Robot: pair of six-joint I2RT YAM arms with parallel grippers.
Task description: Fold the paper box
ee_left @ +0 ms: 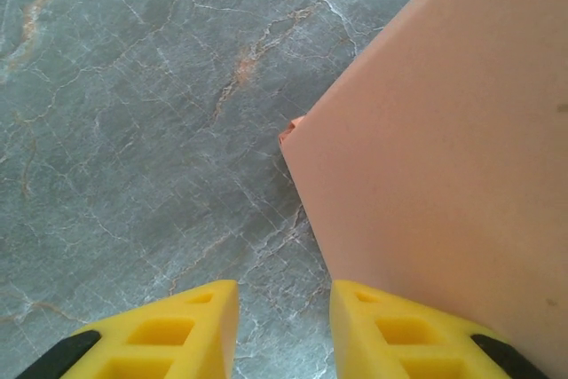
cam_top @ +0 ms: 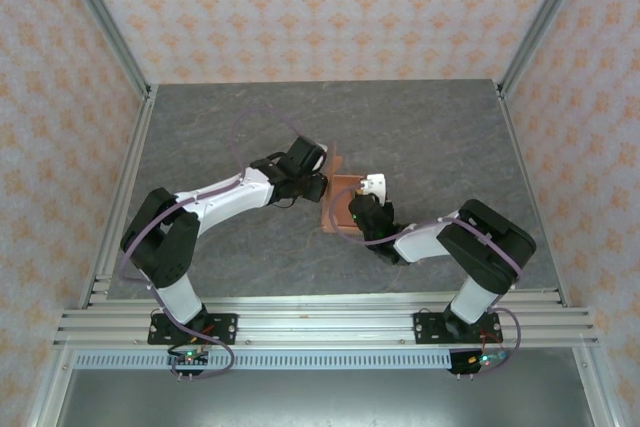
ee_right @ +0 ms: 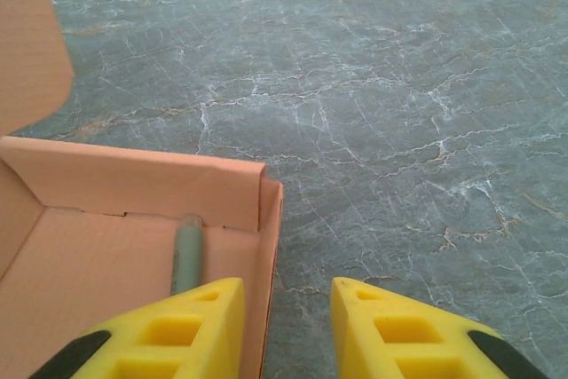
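The salmon-orange thin-card paper box (cam_top: 337, 199) sits near the middle of the grey marbled counter (ee_right: 399, 86), between the two arms, and it is only half built. In the right wrist view its far wall (ee_right: 133, 188) and side wall (ee_right: 271, 246) stand upright and meet at a corner. A rounded flap (ee_right: 31, 42) rises loose at the left edge. In the left wrist view a broad plain panel (ee_left: 444, 130) of the same card slopes up over the counter, not yet folded home.

The right end effector (ee_right: 286, 330) is partly parted and straddles the side wall. Its yellow finger (ee_right: 177, 330) is inside the box, and its outer finger (ee_right: 399, 335) stands clear of the card with counter showing in the gap, so it pinches nothing. The left end effector (ee_left: 284, 330) is also at a narrow opening, with only counter between its fingers. The panel's edge comes down to the finger nearer the card; I cannot tell whether they touch.

The step in hand looks like bringing that panel over while the standing walls are held square. The right end effector should close gently on the side wall, low and near the corner, because thin card buckles under a hard pinch. The left should push with the flat of a finger close to the crease and sweep in an arc about it, so the box hinges rather than slides. The loose flap probably needs tucking inside first.
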